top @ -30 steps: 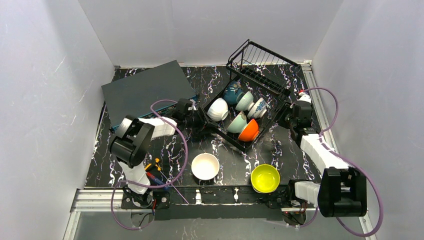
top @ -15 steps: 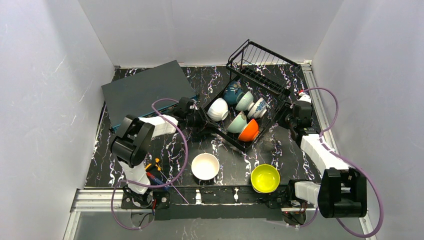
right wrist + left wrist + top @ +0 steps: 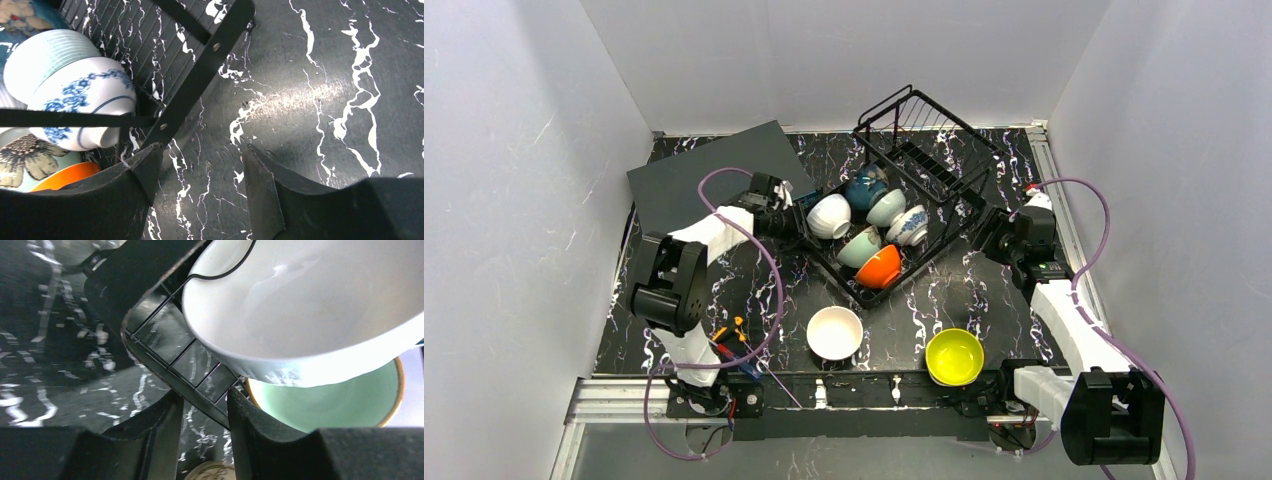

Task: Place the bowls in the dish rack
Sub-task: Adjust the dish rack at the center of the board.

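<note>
The black wire dish rack sits mid-table and holds several bowls: white, dark blue, blue-and-white, mint-green and orange. My left gripper is at its left edge. In the left wrist view the rack's frame bar runs between the jaws of the left gripper, shut on it, under the white bowl. My right gripper is open and holds nothing, with the rack's corner bar just beyond its left finger. A white bowl and a yellow bowl stand on the table near the front.
A dark grey flat box lies at the back left, close behind my left arm. Purple cables loop off both arms. Small orange tools lie by the left base. White walls enclose the table on three sides.
The rack and its bowls have slid left and turned a little, together with my left gripper, whose jaws have narrowed. The right gripper has opened wider, and the rack's corner has moved away from it.
</note>
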### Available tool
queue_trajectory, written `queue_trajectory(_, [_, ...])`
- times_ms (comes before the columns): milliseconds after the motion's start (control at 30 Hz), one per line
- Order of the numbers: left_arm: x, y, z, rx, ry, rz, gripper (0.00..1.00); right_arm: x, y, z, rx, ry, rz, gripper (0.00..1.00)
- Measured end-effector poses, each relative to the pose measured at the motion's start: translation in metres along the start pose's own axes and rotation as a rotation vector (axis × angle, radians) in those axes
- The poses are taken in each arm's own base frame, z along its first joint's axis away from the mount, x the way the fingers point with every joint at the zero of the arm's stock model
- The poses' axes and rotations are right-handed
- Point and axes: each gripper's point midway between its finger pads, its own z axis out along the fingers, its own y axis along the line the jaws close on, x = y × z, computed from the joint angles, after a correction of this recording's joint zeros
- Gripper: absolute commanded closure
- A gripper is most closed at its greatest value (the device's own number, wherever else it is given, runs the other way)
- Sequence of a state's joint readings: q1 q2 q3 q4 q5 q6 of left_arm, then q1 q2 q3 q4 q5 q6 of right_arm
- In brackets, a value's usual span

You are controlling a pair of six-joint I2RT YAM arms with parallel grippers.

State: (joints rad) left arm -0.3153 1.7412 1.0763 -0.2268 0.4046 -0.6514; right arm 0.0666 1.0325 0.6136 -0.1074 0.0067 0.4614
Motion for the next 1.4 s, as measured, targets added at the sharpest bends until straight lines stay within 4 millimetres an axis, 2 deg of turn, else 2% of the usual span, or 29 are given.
queue_trajectory(233, [-0.020,0.036,-0.027,-0.144,0.009,0.165,1.00,0.004,-0.005,-0.001,0.024,0.009,0.002,0.29])
queue_trajectory(467, [-0.040,0.073,-0.054,-0.198,0.006,0.154,1.00,0.007,-0.007,0.005,0.028,0.024,0.026,0.26])
queue_trajectory(500, [-0.041,0.075,-0.056,-0.196,0.005,0.149,0.95,0.008,-0.006,0.008,0.022,0.032,0.033,0.25])
queue_trajectory(600, [-0.043,0.079,-0.062,-0.188,0.004,0.136,0.70,0.017,-0.007,0.020,0.017,0.070,0.047,0.25])
queue_trajectory(633, [-0.043,0.078,-0.064,-0.182,0.001,0.134,0.60,0.021,-0.007,0.024,0.014,0.086,0.053,0.25])
queue_trajectory(700, [-0.040,0.072,-0.068,-0.154,-0.008,0.132,0.47,0.028,-0.007,0.034,0.010,0.127,0.064,0.25])
queue_trajectory(833, [-0.026,0.048,-0.088,-0.058,-0.049,0.117,0.33,0.034,-0.004,0.056,-0.010,0.194,0.096,0.25])
queue_trajectory(933, [-0.013,0.035,-0.101,0.007,-0.083,0.095,0.27,0.028,0.005,0.069,-0.046,0.209,0.105,0.25])
queue_trajectory(1067, [0.004,0.030,-0.107,0.053,-0.102,0.049,0.26,0.008,0.023,0.083,-0.113,0.201,0.101,0.24])
queue_trajectory(1100, [0.009,0.031,-0.107,0.058,-0.099,0.035,0.26,-0.001,0.029,0.089,-0.139,0.189,0.097,0.25])
queue_trajectory(1200, [0.024,0.035,-0.103,0.076,-0.085,-0.019,0.30,-0.010,0.038,0.098,-0.176,0.183,0.090,0.25])
queue_trajectory(1300, [0.036,0.039,-0.095,0.098,-0.069,-0.077,0.34,-0.010,0.042,0.110,-0.200,0.205,0.087,0.28])
queue_trajectory(1400, [0.043,0.042,-0.088,0.115,-0.060,-0.122,0.39,-0.002,0.042,0.125,-0.216,0.252,0.083,0.33])
